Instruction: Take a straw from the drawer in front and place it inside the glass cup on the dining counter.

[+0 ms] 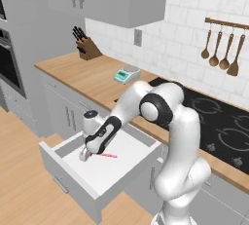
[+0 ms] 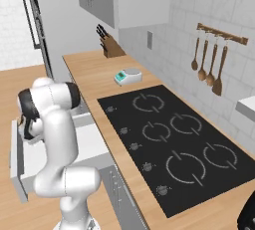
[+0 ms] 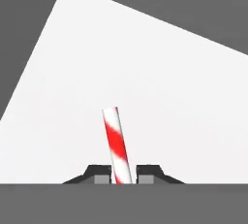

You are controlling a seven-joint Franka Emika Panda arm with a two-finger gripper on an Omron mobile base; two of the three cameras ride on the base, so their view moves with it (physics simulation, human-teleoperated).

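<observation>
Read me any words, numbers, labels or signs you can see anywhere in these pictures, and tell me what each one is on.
There is no text that can be read.
The small kitchen scale on the worktop has a green panel, too small and blurred to show any digits.
The cooktop carries only ring markings and knobs, no lettering.
The straw in the open drawer has red and white stripes, no print.

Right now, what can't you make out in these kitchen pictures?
- Left base view: gripper fingertips sit low in the drawer; the hand hides their grip on the straw.
- Hand view: the straw runs off the bottom between the fingertips; contact cannot be told.
- Right base view: the arm covers the drawer's inside.
</observation>
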